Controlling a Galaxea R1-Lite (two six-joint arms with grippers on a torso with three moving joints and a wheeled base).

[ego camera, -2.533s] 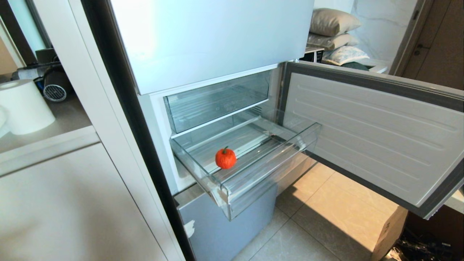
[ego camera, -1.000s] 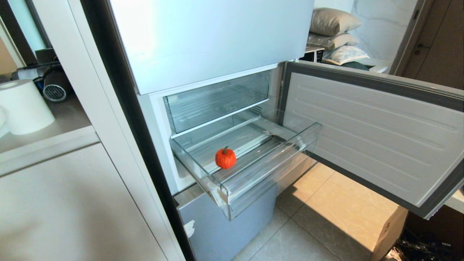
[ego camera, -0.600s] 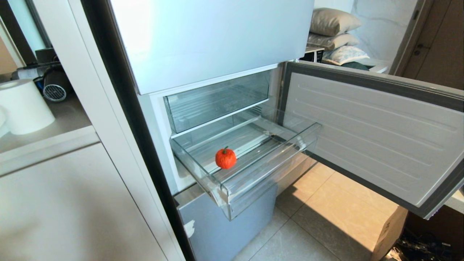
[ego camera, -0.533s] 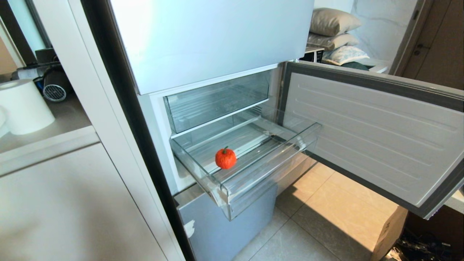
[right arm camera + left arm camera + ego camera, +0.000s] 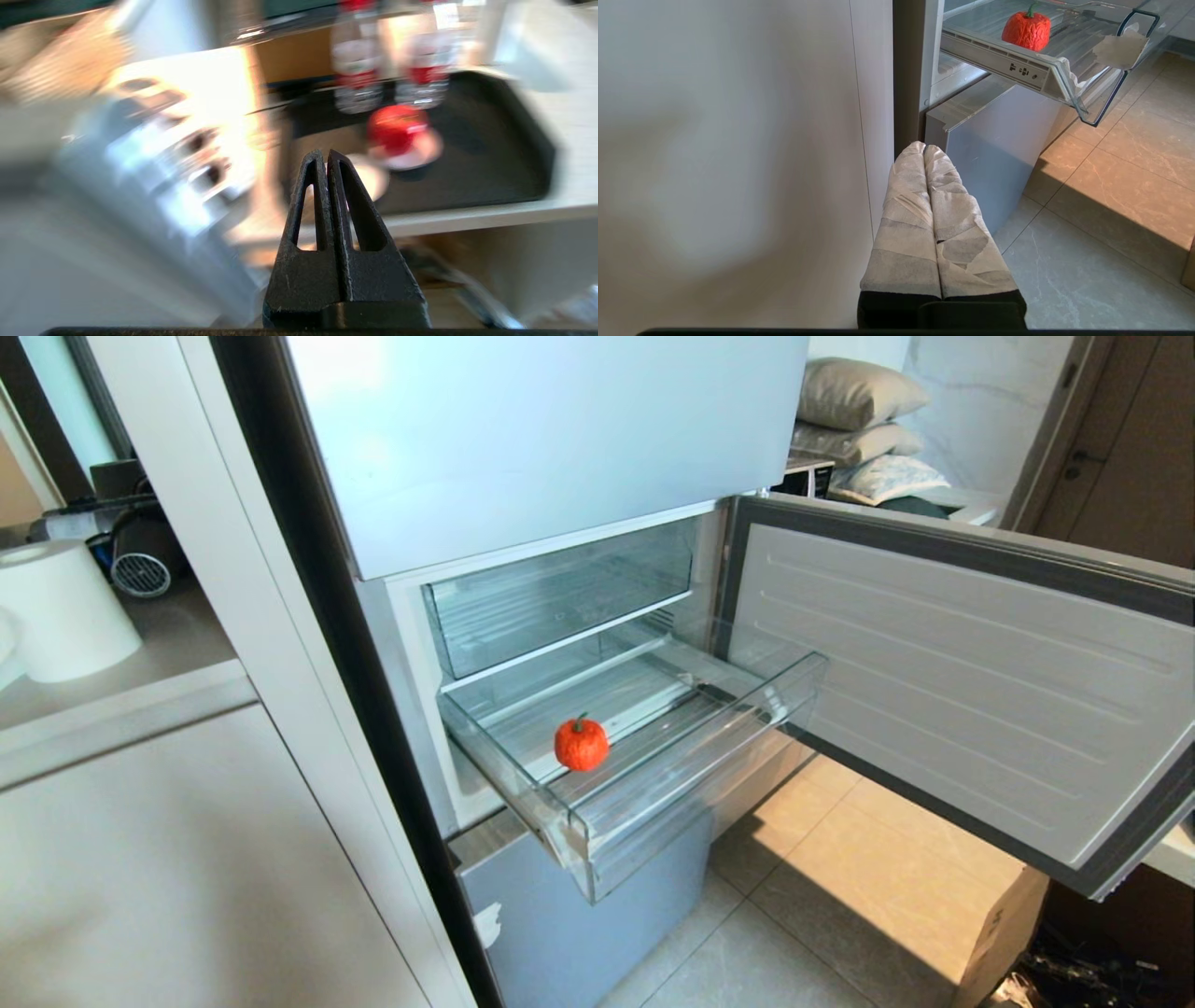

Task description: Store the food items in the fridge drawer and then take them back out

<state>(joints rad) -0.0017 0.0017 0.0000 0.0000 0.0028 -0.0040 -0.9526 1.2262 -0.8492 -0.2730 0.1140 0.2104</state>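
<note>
1. Where the clear plastic drawer [image 5: 653, 775] stands pulled out of the glossy pale fridge [image 5: 523, 429], its ribbed floor carries one orange-red fruit [image 5: 581, 744], round, wrinkled, with a green stem
2. The fruit sits near the drawer's stepped front lip, toward its left end
3. Left gripper [image 5: 923, 148] hangs low beside the fridge's lower corner, its paper-taped fingers [image 5: 906, 205] pressed together on nothing
4. Right gripper [image 5: 325, 154] is clenched empty, its black slotted fingers [image 5: 308, 196] meeting at the tips
5. Beyond it, blurred, a deeper red fruit [image 5: 397, 128] rests on a pale disc in a black tray [image 5: 504, 154], near two clear bottles [image 5: 357, 74]
</note>
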